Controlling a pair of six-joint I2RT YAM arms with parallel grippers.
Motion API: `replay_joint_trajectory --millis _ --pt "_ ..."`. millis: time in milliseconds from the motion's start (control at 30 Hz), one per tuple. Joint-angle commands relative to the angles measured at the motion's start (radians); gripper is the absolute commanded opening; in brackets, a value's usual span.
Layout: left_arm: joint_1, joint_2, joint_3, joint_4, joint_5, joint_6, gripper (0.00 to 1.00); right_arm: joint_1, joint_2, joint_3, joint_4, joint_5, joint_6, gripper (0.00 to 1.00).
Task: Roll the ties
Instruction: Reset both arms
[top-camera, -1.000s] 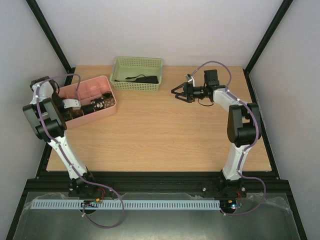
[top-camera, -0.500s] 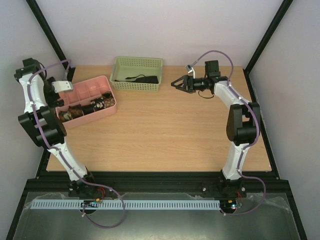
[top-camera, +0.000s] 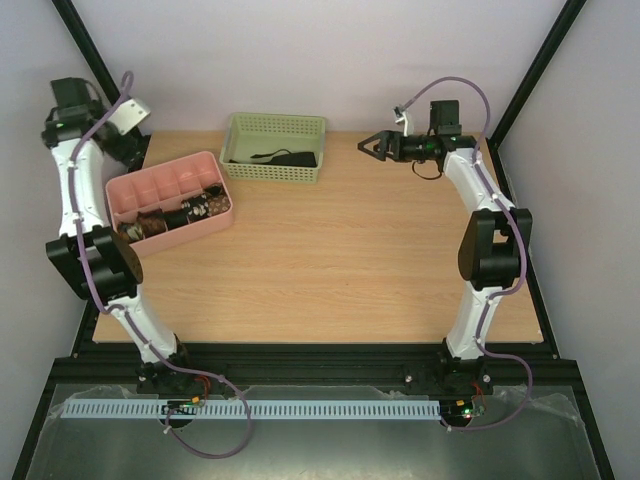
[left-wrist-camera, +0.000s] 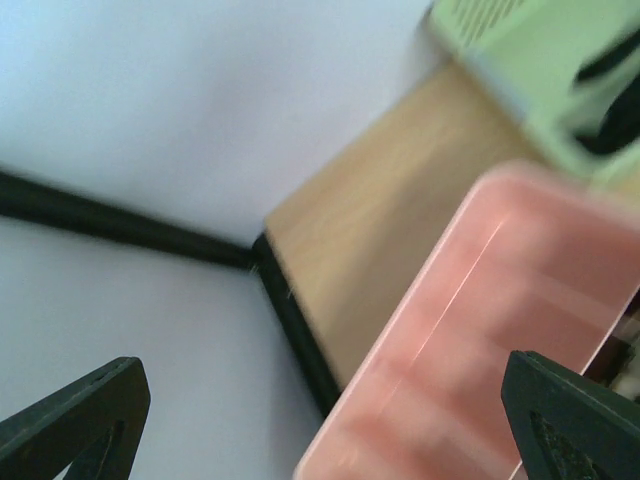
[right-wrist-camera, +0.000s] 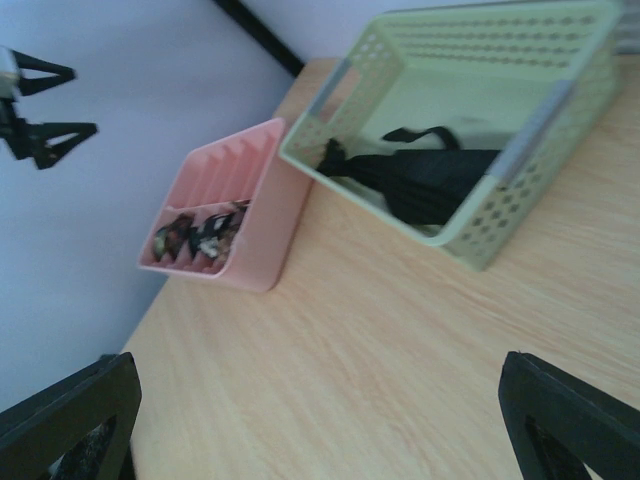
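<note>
Ties (top-camera: 180, 216): small coils, mottled brown and white-speckled, sitting side by side in the near row of compartments of the pink tray (top-camera: 165, 172). From the right wrist view they are dark knots at the tray's near end.

Dark tie (top-camera: 285, 158): loose, not coiled, lying on the floor of the green basket (top-camera: 272, 171) with one thin end trailing to the left.

The tray is at the far left of the wooden table (top-camera: 320, 260) and set at an angle. The basket is at the far edge, just beside the tray's far right corner. I cannot tell whether the two touch.

Left gripper (right-wrist-camera: 86, 100): held high over the far left corner of the table, beyond the tray and clear of it. Its jaws are spread wide with nothing between them. Its own camera looks down on the blurred tray rim and a corner of the basket.

Right gripper (top-camera: 368, 146): up over the far right of the table, pointing left toward the basket and well apart from it. Its jaws are spread wide and hold nothing.
</note>
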Motion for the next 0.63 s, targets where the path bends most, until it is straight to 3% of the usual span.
replay_joint_trajectory --millis 0,133,267,467,600 --pt "-0.144 0.004 0.009 0.134 0.039 -0.389 0.99 -0.082 -0.067 0.023 -0.076 0.111 -0.035 0.99" --pt "-0.276 0.000 -0.090 0.277 -0.052 -0.664 0.99 -0.159 -0.107 -0.034 -0.093 0.156 -0.040 0.99" --pt "-0.389 -0.014 -0.230 0.347 -0.105 -0.782 1.00 -0.199 -0.177 -0.155 -0.116 0.201 -0.094 0.99" --pt "-0.516 -0.069 -0.441 0.411 -0.146 -0.848 1.00 -0.208 -0.288 -0.331 -0.126 0.220 -0.125 0.99" --pt "-0.523 -0.104 -0.512 0.426 -0.122 -0.869 0.99 -0.208 -0.328 -0.381 -0.111 0.206 -0.111 0.99"
